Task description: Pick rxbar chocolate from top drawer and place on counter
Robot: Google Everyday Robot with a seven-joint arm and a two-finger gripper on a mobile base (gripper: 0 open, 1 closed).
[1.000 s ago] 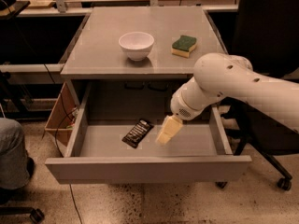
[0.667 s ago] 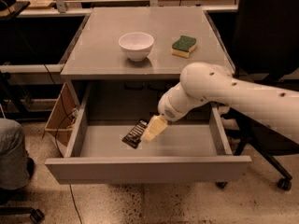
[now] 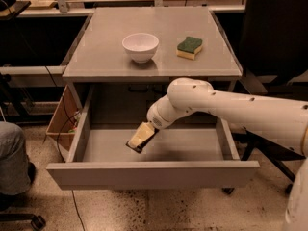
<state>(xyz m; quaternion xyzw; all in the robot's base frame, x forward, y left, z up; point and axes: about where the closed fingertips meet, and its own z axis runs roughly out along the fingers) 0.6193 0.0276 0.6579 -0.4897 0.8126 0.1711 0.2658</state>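
Gripper [image 3: 141, 137] down inside top drawer [image 3: 154, 173], covering rxbar chocolate [image 3: 136, 148]; hold impossible to tell; risks: thin wrapper slipping free on lift, dropping short of counter [image 3: 106, 57].

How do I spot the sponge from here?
On the flat grey counter above the open grey metal drawer, where the pale gripper hangs, two things sit. The green-and-yellow rectangular sponge lies right of the round white bowl, the only coloured item.
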